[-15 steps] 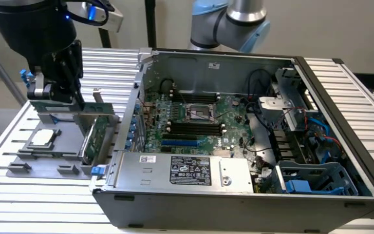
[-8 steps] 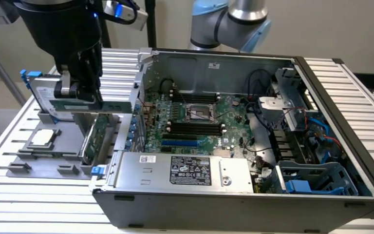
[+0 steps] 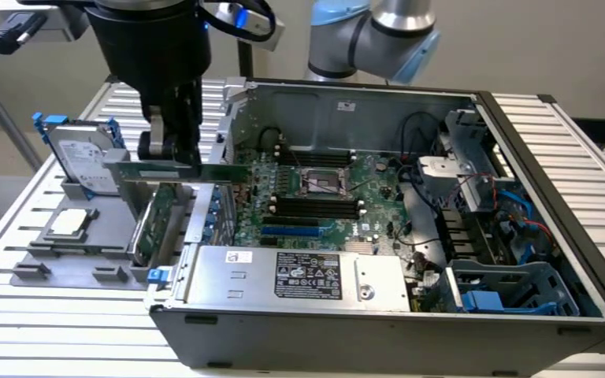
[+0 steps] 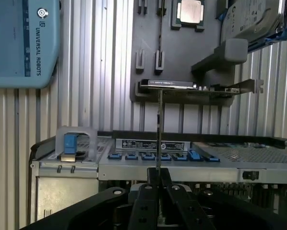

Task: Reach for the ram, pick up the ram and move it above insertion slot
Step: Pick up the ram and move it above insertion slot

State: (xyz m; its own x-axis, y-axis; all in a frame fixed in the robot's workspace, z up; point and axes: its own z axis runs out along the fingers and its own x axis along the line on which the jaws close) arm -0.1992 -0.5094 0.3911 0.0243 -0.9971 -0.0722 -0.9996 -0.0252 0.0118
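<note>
The gripper point(image 3: 172, 150) hangs at the exterior view's left, just beside the open computer case point(image 3: 387, 315), jaws pinching the ram point(image 3: 182, 172). The green stick is held level above the grey parts tray point(image 3: 61, 252). In the wrist view the ram point(image 4: 159, 139) runs edge-on from the gripper point(image 4: 159, 179), over the expansion card point(image 4: 201, 87) standing in the tray.

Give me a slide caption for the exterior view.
Claw shut on the ram, holding it lifted beside the open computer case, above the grey parts tray.
</note>
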